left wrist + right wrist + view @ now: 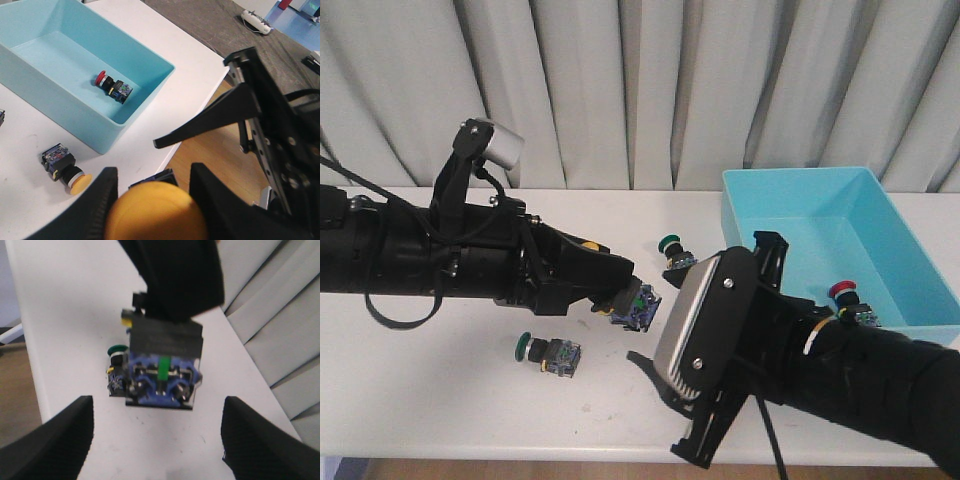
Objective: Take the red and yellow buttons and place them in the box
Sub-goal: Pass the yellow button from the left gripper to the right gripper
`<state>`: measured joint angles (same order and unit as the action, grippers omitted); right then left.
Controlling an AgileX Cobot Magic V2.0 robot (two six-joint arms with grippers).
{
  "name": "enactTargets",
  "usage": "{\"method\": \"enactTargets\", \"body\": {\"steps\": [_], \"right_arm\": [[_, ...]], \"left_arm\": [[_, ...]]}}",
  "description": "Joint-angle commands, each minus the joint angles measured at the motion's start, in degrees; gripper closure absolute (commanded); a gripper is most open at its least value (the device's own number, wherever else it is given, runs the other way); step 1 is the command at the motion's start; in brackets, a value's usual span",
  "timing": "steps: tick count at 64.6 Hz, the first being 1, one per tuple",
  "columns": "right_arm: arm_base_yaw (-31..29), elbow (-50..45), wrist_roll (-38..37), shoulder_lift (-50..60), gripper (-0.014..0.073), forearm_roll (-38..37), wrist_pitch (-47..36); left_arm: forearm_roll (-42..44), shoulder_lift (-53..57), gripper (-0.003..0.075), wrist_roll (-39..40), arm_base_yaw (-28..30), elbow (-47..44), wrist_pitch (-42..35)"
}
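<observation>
Sitting at the table's far right, light-blue box [880, 215] holding a red button [111, 85]. Hovering mid-table, left gripper [632, 298] clenching a yellow button [155, 210] above the surface. Gaping wide nearby, right gripper [665, 400] grasping nothing.

i'm working in what looks like a lab or test room — a plain white table [470, 400] stands against pale pleated curtains [640, 90] that close off the whole back. from my left wrist i see grey carpet [210, 25] with a white power strip [257, 22] lying on it, and wood-coloured flooring [210, 150] by the table's edge — nothing homely, only bare work furniture.
</observation>
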<state>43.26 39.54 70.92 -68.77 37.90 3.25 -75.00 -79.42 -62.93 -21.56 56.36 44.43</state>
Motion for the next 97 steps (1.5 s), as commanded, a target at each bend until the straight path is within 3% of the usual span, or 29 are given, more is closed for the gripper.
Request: {"method": "enactTargets", "body": {"steps": [1,24,50,77,97], "right_arm": [[1.74,1.81,0.38,0.91,0.0081,0.34,-5.46],[2.19,2.53,-0.98,0.78,0.0085,4.82,-4.14],[2.19,6.67,-0.99,-3.12,0.0092,4.83,-0.09],[2.13,6.60,-0.71,-1.47,0.0312,4.65,-0.33],[2.13,6.60,-0.71,-1.47,0.0330,4.65,-0.33]], "left_arm": [[-3.91,1.48,0.0535,-0.06,-0.04,1.40,0.49],[-3.92,1.48,0.0535,-0.06,-0.04,1.40,0.74],[-3.92,1.48,0.0535,-0.06,-0.04,1.40,2.41],[-3.87,1.48,0.0535,-0.06,-0.04,1.40,2.40],[-3.87,1.48,0.0512,-0.06,-0.04,1.40,2.40]]}}
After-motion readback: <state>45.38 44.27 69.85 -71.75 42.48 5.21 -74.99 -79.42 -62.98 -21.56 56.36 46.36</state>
